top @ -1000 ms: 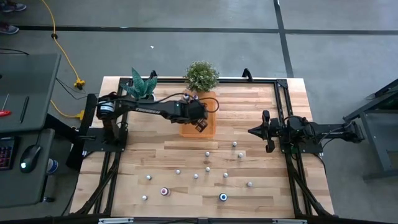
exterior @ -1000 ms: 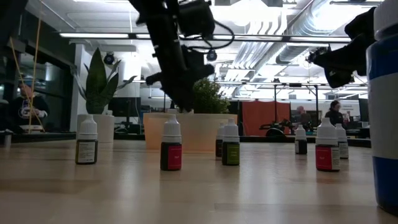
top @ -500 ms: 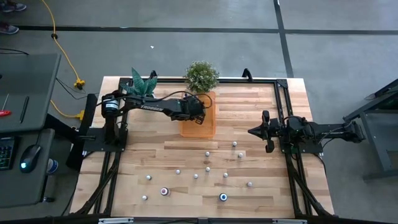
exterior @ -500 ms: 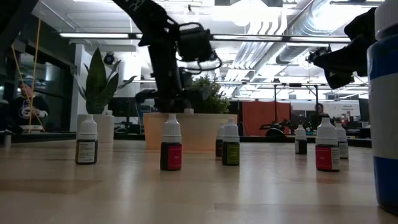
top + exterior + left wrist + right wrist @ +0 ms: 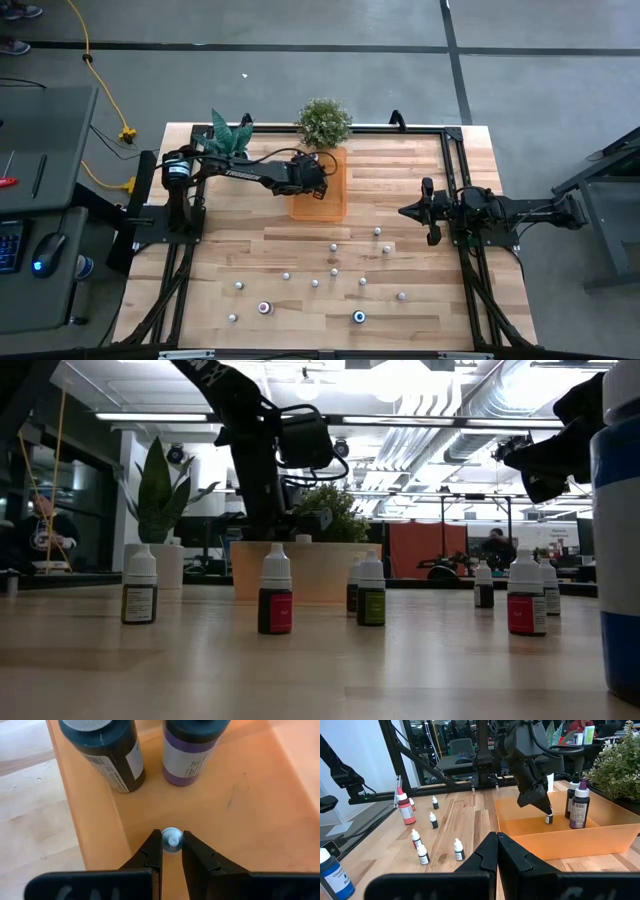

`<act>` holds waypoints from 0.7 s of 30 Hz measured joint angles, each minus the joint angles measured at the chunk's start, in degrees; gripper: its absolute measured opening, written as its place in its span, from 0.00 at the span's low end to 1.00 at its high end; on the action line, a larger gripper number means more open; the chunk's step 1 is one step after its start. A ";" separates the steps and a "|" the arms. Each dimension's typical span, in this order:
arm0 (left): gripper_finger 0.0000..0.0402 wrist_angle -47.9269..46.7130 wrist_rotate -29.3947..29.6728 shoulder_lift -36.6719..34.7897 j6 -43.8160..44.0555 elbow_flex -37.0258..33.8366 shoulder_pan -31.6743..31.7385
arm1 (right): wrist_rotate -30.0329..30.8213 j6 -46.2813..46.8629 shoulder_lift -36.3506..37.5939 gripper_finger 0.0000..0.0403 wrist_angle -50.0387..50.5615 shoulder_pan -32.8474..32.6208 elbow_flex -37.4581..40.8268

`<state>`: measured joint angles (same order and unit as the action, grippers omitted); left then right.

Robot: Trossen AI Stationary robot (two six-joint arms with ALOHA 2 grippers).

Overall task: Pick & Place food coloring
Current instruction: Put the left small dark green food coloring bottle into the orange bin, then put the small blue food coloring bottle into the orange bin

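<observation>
My left gripper [image 5: 321,184] reaches down into the orange tray [image 5: 335,208] at the table's far middle, shut on a tiny food coloring bottle [image 5: 548,818] with a white cap. Two larger bottles, one dark [image 5: 106,755] and one purple [image 5: 193,749], stand in the tray just beyond it. Several more tiny food coloring bottles [image 5: 334,247] stand upright across the near half of the table. My right gripper [image 5: 496,840] waits shut at the table's right side, touching nothing. My left gripper pinches the tiny bottle's white cap [image 5: 172,842] between its two fingertips. The fingers come from above, slanting down into the tray. The bottle hangs upright below them, inside the tray by its left wall [image 5: 95,835]; whether its base touches the tray floor I cannot tell.
Two potted plants [image 5: 323,121] [image 5: 229,135] stand at the far edge beside the tray. A blue-topped bottle [image 5: 359,317] and a red-ringed one [image 5: 265,308] stand near the front edge. A black frame [image 5: 455,150] runs along the table's sides.
My left gripper, still shut on the tiny bottle, has gone toward the far edge and down into the tray, rolling its wrist as it sank. The bottle has come down with it, from above the tray rim to near the tray floor.
</observation>
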<state>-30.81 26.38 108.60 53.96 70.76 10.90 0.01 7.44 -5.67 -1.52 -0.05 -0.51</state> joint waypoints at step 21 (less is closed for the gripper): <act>0.35 0.66 -1.91 0.31 -3.25 -0.21 -0.02 | 0.00 0.00 0.00 0.00 0.00 0.00 0.01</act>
<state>-30.15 24.47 108.90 50.71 70.54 10.87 0.01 7.44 -5.67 -1.52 -0.05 -0.50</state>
